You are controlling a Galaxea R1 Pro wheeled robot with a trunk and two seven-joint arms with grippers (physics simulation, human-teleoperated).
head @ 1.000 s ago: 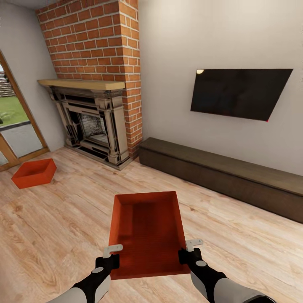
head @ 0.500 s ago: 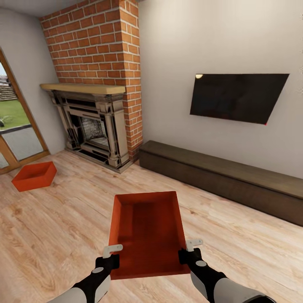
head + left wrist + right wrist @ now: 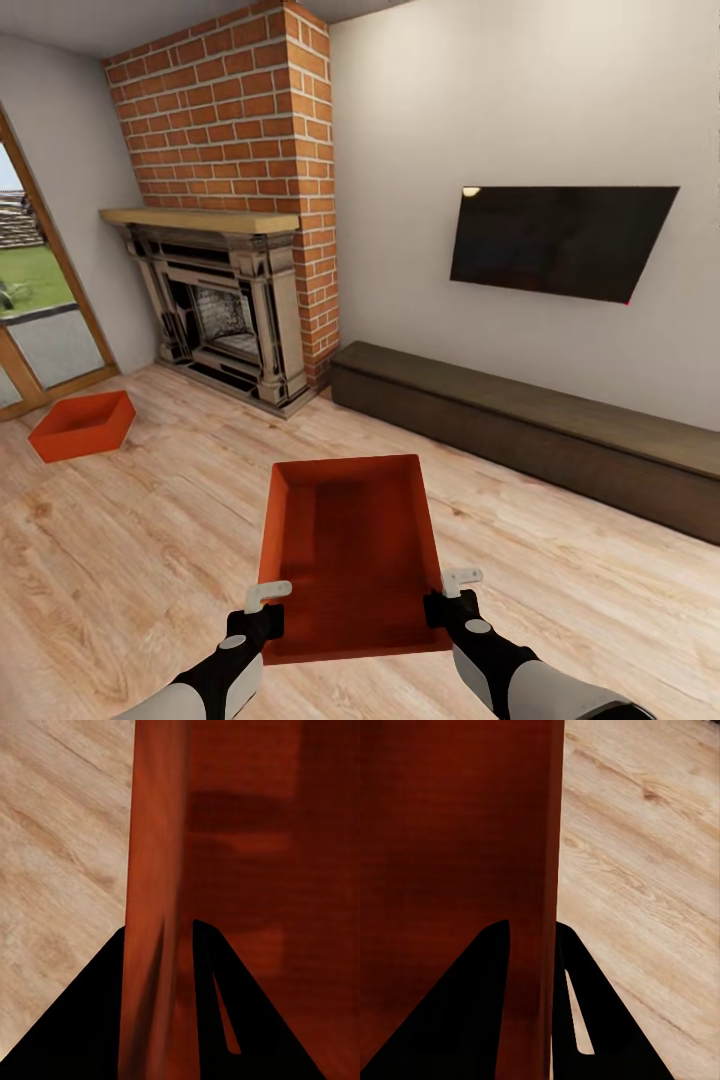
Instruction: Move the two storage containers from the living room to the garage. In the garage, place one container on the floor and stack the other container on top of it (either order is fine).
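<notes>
We are holding one storage container (image 3: pixel 350 550) lengthwise ahead, left gripper (image 3: pixel 262 612) and right gripper (image 3: pixel 450 598) clamping its side walls, while the second container (image 3: pixel 82 425) is lying far left by the fireplace (image 3: pixel 225 300).

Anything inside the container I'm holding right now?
Nothing: the held container shows a bare red floor and walls. The wood floor directly under it is covered. Each hand, left and right, clamps a side wall.
</notes>
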